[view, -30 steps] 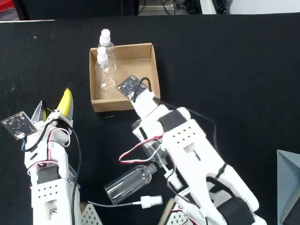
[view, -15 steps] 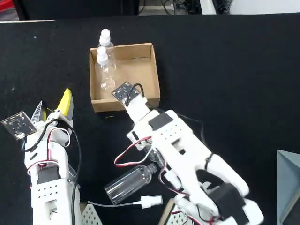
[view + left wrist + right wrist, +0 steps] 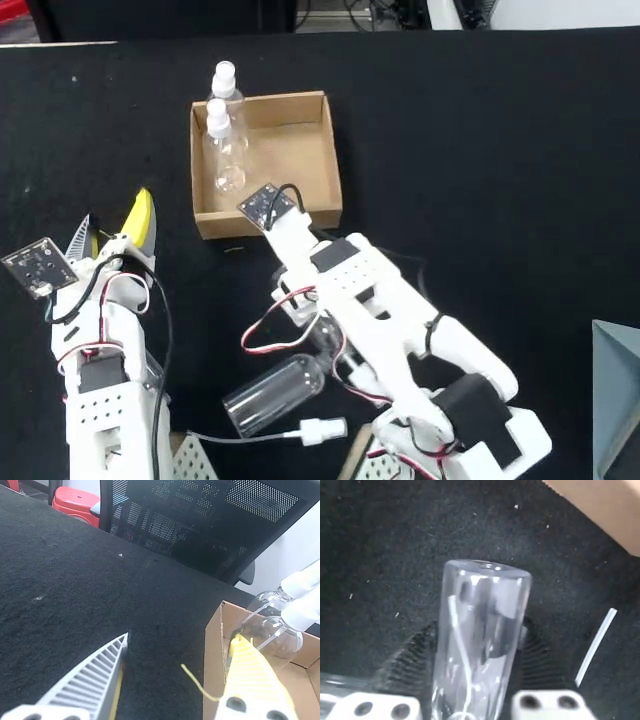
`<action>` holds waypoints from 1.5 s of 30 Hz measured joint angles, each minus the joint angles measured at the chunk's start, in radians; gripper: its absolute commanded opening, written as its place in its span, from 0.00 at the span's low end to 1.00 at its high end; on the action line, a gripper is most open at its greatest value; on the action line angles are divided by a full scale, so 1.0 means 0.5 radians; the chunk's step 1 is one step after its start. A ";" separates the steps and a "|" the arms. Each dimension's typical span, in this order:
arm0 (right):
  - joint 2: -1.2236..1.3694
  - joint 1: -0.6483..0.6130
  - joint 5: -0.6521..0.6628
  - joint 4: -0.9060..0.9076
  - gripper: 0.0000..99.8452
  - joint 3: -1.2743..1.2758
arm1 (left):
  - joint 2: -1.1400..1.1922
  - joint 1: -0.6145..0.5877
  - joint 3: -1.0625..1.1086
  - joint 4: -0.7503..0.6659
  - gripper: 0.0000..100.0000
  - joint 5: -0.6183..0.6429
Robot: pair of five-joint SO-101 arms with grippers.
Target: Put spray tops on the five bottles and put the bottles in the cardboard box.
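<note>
The right claw (image 3: pixel 479 630) is clamped on a clear bottle (image 3: pixel 480 600) with a thin tube inside; the cardboard box (image 3: pixel 600 505) sits just past its tips. The left claw (image 3: pixel 181 639) stands apart over the tabletop (image 3: pixel 75 580), gripping nothing, with two capped bottles (image 3: pixel 280 637) in the box just ahead of its yellow finger (image 3: pixel 250 680). Another bottle (image 3: pixel 275 392) and a loose spray top (image 3: pixel 318 431) lie behind the right claw, toward that arm's base

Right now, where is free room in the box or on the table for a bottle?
Free: right half of the box, beside the two capped bottles; the table right of it. Crowded: by the right arm, around the lying bottle and loose spray top.
</note>
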 measured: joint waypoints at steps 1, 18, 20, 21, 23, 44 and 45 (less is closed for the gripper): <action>0.000 0.000 0.000 0.000 0.02 0.000 | 0.000 0.000 0.000 0.000 0.30 0.000; -0.178 0.000 0.000 0.267 0.02 -0.218 | 0.000 0.000 0.000 0.000 0.30 0.000; -0.181 0.000 -0.064 0.267 0.02 -0.218 | 0.000 0.000 0.000 0.000 0.30 0.000; -0.181 0.000 -0.120 0.267 0.02 -0.227 | 0.000 0.000 0.000 0.000 0.30 0.000; -0.184 -0.006 -0.252 0.224 0.02 -0.230 | 0.000 0.000 0.000 0.000 0.30 0.000; -0.184 -0.295 -1.096 -0.500 0.02 -0.230 | 0.000 0.000 0.000 0.000 0.30 0.000; -0.184 -0.295 -1.123 -0.522 0.02 -0.230 | 0.000 0.000 0.000 0.000 0.30 0.000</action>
